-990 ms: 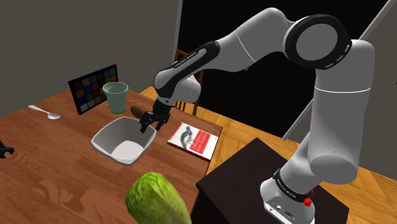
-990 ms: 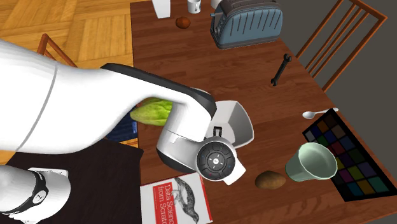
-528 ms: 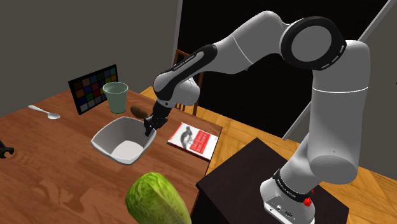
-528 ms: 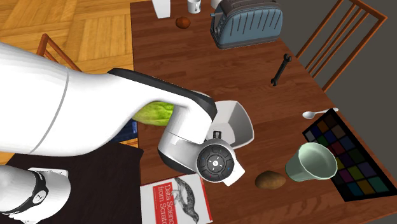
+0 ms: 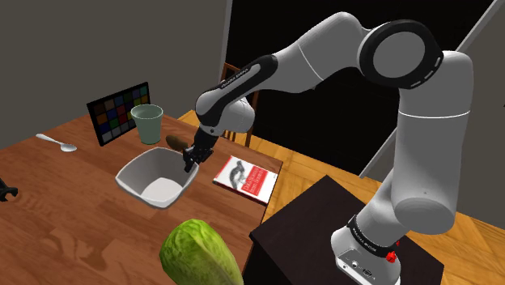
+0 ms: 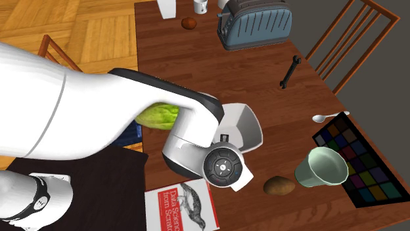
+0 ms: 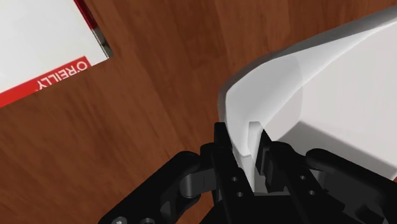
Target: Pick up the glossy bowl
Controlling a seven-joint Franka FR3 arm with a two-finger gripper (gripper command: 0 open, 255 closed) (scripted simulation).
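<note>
While the gripper (image 7: pixel 244 135) clasps the white bowl (image 5: pixel 151 176) on the wooden table (image 5: pixel 73 220), a black area (image 5: pixel 311 121) lies beyond.

The book (image 7: pixel 38 38) bears "O'REILLY" on its red band

Bowl (image 6: pixel 246 125) half behind the arm (image 6: pixel 98 118)

Brown wooden table (image 5: pixel 73 219) carrying a white bowl (image 5: pixel 155 185), a book (image 5: pixel 245 178) just beside it, green cup (image 5: pixel 147 123), potato (image 6: pixel 279 186), colour chart (image 5: pixel 119 112), spoon (image 5: pixel 57 143), wrench (image 6: pixel 290 72), toaster (image 6: pixel 255 23), lettuce (image 5: pixel 198 255).
</note>
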